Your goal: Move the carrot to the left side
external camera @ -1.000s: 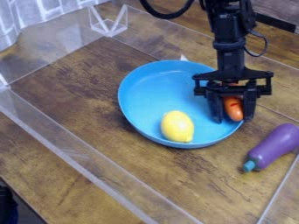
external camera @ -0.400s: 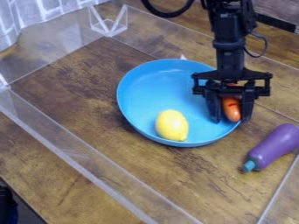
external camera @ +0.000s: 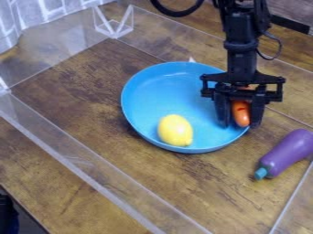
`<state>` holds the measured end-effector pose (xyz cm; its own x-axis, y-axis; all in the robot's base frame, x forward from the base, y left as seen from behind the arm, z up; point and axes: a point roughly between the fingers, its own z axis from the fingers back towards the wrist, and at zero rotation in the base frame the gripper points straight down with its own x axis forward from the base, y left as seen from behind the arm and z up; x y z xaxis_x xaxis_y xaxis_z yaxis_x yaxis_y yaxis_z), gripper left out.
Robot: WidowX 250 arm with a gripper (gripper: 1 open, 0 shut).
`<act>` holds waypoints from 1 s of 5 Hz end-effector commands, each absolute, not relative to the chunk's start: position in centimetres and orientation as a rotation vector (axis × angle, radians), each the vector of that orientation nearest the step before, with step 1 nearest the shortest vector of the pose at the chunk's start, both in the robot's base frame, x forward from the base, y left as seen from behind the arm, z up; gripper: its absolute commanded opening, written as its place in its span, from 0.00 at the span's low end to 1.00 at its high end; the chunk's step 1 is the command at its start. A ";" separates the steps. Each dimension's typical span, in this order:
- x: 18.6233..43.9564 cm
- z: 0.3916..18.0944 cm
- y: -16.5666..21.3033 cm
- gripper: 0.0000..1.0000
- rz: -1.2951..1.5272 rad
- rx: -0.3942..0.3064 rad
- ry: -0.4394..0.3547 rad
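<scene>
The orange carrot [external camera: 242,113] stands between the fingers of my black gripper [external camera: 242,117], at the right inside edge of the blue bowl [external camera: 146,87]. The jaws press against both sides of the carrot, so the gripper is shut on it. My arm comes down from the top of the view, straight above the carrot. Most of the carrot is hidden by the fingers; only an orange patch shows.
A yellow lemon [external camera: 177,130] lies in the bowl's near part. A purple eggplant [external camera: 287,151] lies on the wooden table to the right of the bowl. Clear plastic walls [external camera: 73,137] run along the left and back of the table.
The bowl and the lemon in it have slid slightly to the left. The gripper stays at the carrot, its jaws a touch narrower.
</scene>
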<state>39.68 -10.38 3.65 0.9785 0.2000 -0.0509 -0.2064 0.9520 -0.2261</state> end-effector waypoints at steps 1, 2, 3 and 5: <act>40.4 8.3 -11.0 0.00 0.156 -0.259 -0.086; 40.3 8.6 -11.0 0.00 0.147 -0.257 -0.089; 40.2 9.0 -10.7 0.00 0.142 -0.246 -0.086; 39.4 10.3 -9.6 0.00 0.105 -0.214 -0.083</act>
